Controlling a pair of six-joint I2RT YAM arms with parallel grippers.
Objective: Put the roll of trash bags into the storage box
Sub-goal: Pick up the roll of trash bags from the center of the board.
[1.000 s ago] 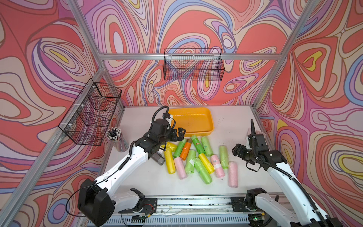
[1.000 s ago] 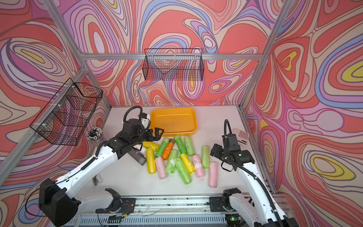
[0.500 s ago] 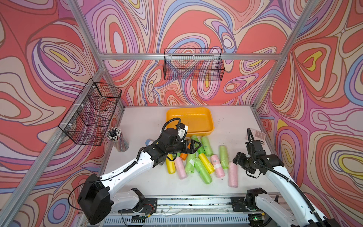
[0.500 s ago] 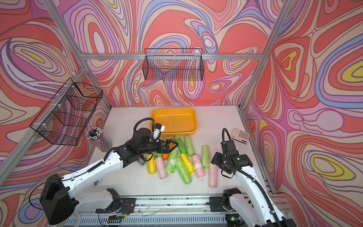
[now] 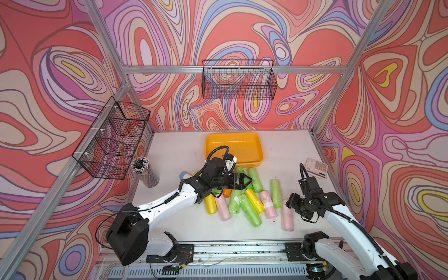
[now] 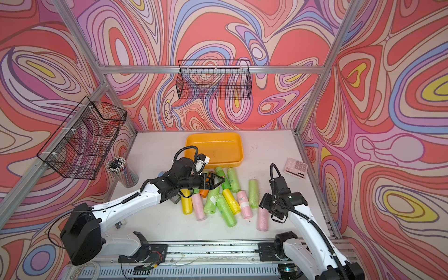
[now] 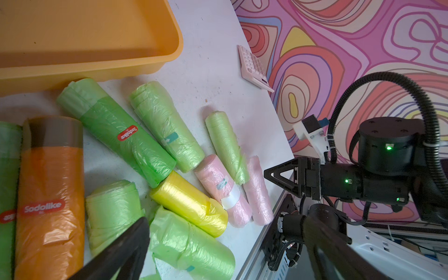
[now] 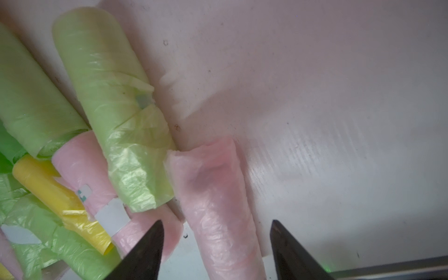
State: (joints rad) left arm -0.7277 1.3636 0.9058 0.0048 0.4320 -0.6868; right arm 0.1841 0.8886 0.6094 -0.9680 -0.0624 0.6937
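Both grippers are open: left gripper [image 5: 246,181] wide over the pile [image 5: 249,208], right gripper [image 8: 216,221] astride the pink roll [image 8: 213,189]; centre it, then close gently.

A long black wire-mesh basket [image 5: 238,80] hangs at the back, a three-compartment black wire rack [image 5: 111,138] at one side. Beneath the rack a clear cup of pencils [image 5: 145,172] stands on the white tabletop [image 5: 174,150]; a pink calculator [image 5: 316,167] lies across from it.

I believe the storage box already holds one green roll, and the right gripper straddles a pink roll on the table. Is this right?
No: the storage box is empty, as both top views show. The right gripper does straddle a pink roll on the table.
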